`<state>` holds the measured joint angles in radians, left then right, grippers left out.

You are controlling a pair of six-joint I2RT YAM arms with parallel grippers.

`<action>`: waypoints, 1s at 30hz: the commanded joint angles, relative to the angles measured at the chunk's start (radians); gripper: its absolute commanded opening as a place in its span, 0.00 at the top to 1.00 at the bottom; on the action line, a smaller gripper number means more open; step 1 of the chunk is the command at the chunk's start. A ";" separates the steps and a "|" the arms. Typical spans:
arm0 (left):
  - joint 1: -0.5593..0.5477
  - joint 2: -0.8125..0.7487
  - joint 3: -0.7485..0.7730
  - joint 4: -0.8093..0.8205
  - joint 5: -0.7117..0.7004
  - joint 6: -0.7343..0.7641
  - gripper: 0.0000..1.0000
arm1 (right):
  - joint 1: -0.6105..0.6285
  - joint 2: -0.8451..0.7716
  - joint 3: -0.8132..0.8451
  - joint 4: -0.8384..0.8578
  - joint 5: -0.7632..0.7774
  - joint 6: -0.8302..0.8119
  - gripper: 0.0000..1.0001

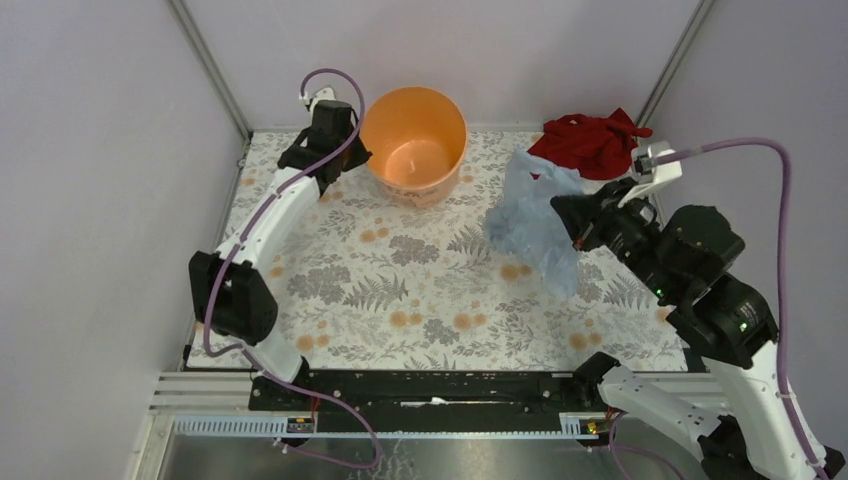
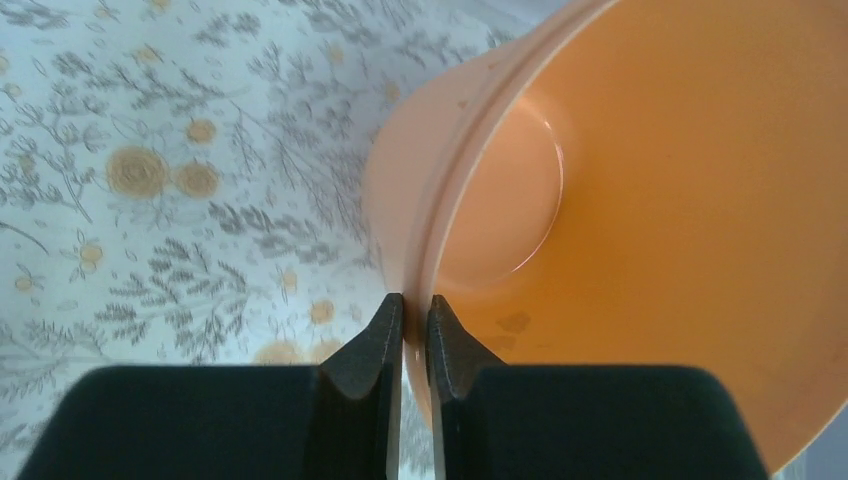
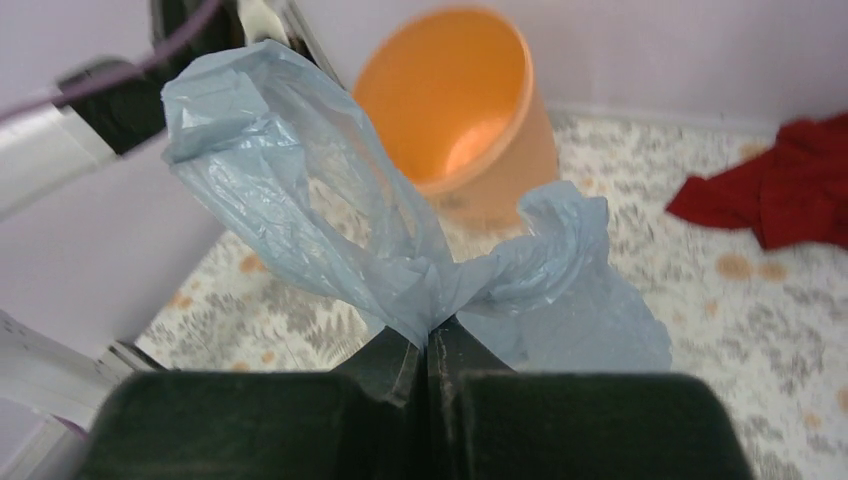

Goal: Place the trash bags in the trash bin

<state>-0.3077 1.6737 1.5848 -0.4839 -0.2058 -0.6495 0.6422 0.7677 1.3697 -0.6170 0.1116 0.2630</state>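
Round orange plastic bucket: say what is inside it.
Only its bare floor and walls show inside the round orange plastic bucket; nothing lies in it. The left gripper pinches the rim, one finger inside. The near inner wall is hidden from above.

Crumpled pale-blue bag [image 1: 535,225]; upright orange bin [image 1: 413,145]

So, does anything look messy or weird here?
Only the dark red cloth, lying crumpled at the table's far right corner. The blue bag is scrunched in the right gripper; nothing looks spilled or broken.
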 commanded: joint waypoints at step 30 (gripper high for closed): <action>-0.300 -0.183 -0.059 -0.115 0.112 0.062 0.91 | 0.005 0.409 0.425 0.223 -0.455 0.203 1.00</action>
<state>-0.5983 1.4689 1.4582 -0.6636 -0.0856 -0.5865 0.6422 1.1587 1.7100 -0.4847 -0.2577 0.4065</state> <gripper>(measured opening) 0.119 0.017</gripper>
